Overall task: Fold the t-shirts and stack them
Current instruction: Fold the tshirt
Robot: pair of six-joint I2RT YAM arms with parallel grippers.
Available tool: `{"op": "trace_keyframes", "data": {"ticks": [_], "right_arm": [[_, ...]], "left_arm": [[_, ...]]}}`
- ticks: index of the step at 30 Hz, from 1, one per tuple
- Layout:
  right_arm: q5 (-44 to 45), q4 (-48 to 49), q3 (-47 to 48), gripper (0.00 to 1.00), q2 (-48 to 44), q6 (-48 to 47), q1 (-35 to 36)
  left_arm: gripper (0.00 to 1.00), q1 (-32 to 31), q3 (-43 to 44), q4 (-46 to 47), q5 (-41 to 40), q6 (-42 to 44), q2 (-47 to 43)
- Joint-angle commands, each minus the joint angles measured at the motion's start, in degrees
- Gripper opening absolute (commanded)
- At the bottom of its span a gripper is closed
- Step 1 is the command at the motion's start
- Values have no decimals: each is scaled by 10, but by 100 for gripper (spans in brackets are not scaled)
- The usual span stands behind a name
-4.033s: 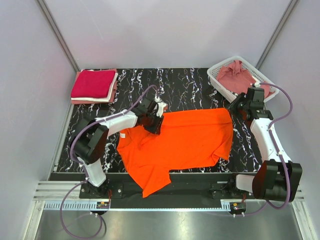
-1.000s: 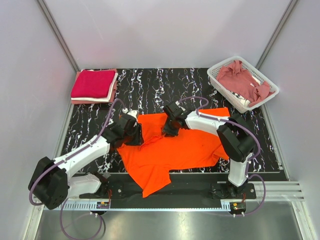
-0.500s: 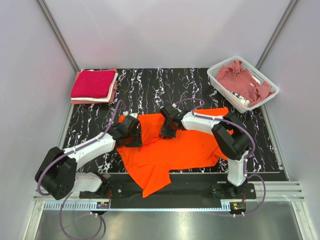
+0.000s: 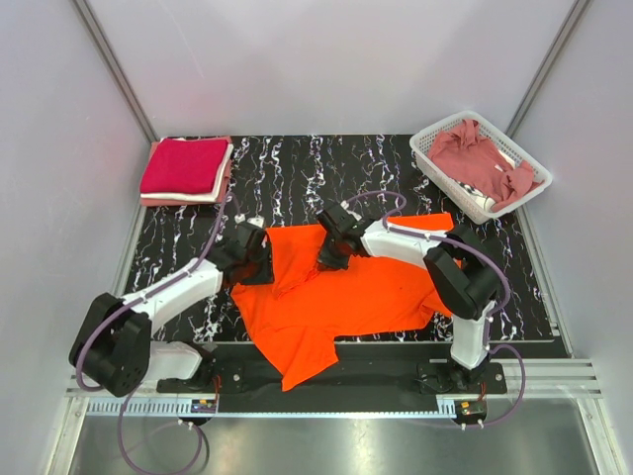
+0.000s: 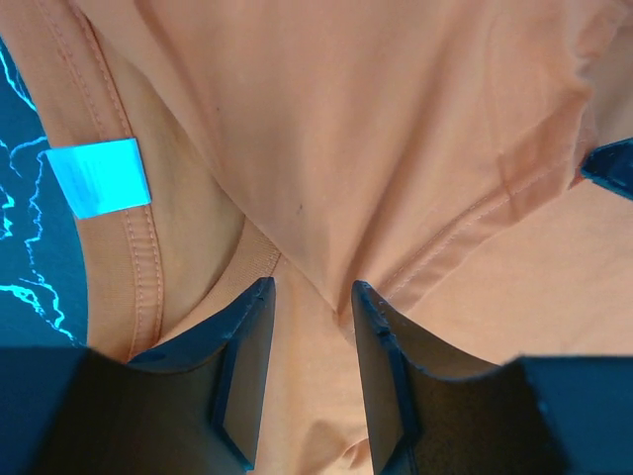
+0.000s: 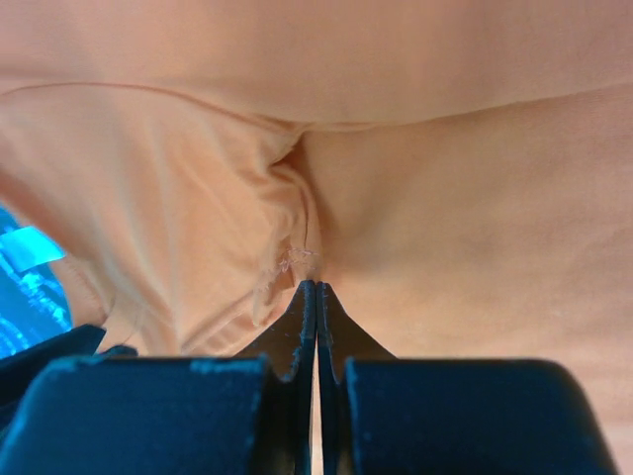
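The bright orange t-shirt (image 4: 366,282) lies spread across the middle of the black marble table (image 4: 297,168), one sleeve hanging over the front edge. My left gripper (image 4: 250,259) (image 5: 312,287) hovers just above its left shoulder beside the collar (image 5: 138,247) and its pale label (image 5: 99,176). Its jaws stand partly apart with orange cloth below them. My right gripper (image 4: 331,255) (image 6: 316,285) is near the shirt's upper middle, shut, with a puckered fold of orange cloth pinched at its tips. Folded crimson and pale pink t-shirts (image 4: 184,168) are stacked at the back left.
A white lattice basket (image 4: 431,150) at the back right holds a crumpled dusty rose t-shirt (image 4: 473,153). Grey walls close in the table on the left, back and right. Purple cables loop above both arms.
The right gripper has shut on the orange cloth where it was open before. The left gripper has shifted left and slightly toward the front over the shoulder, its jaws a little wider apart.
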Motion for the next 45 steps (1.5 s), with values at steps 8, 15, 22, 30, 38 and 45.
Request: {"op": "trace_keyframes", "data": {"ticks": [8,15,22,30,38,45], "right_arm": [[35,2,-17,0,-54,-22,6],[39,-1,-24,0,-55,-25,6],[45,-17,-9,13,-59,-35,7],[113,-39,34,30,-87,-100,50],[95,47,97,29,-11,-203,150],[96,104,94,30,14,-314,203]], "left_arm": [[42,158,78,-5,74,41,-5],[11,228,149,-32,103,61,65],[0,251,164,-22,102,68,112],[0,263,187,-7,117,63,203],[0,289,191,7,103,53,231],[0,293,181,22,117,53,230]]}}
